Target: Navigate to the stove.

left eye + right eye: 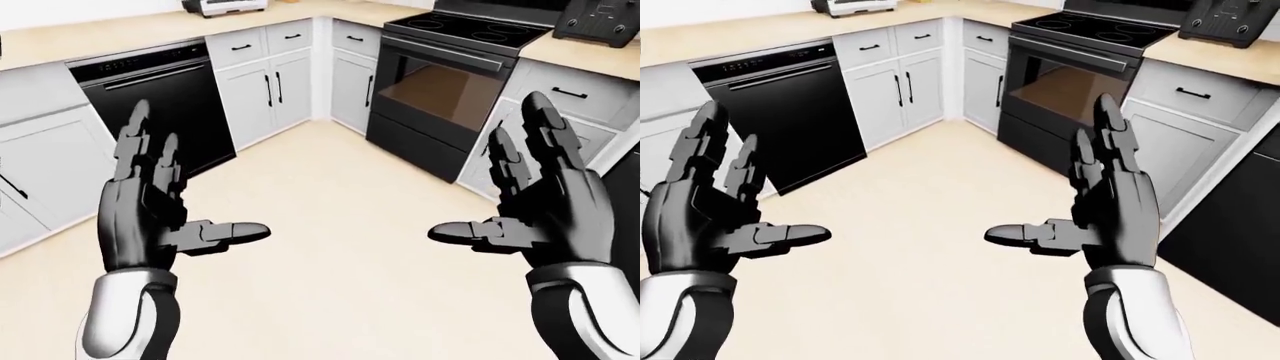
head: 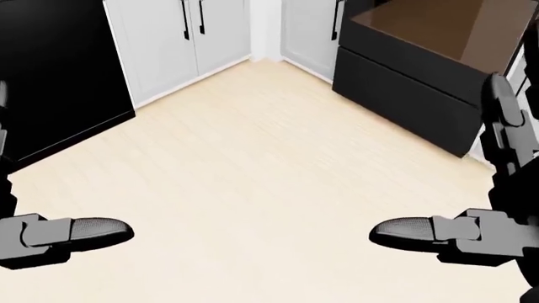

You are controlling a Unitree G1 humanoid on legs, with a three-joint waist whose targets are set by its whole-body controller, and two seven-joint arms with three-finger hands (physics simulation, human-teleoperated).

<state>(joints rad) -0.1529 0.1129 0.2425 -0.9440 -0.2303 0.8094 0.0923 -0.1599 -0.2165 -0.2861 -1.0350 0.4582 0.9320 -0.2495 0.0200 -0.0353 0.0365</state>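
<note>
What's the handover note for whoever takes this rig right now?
Left hand: open, empty, raised.
Right hand: open, empty, raised.
Black stove with a brown-tinted oven window: upper right of the left-eye view, set into the light wood countertop, between white cabinets. Black dishwasher is at upper left.
Done: robot faces the kitchen corner, stove in sight.
Left: cross the pale wood floor toward the stove, bearing right; not yet arrived.
</note>
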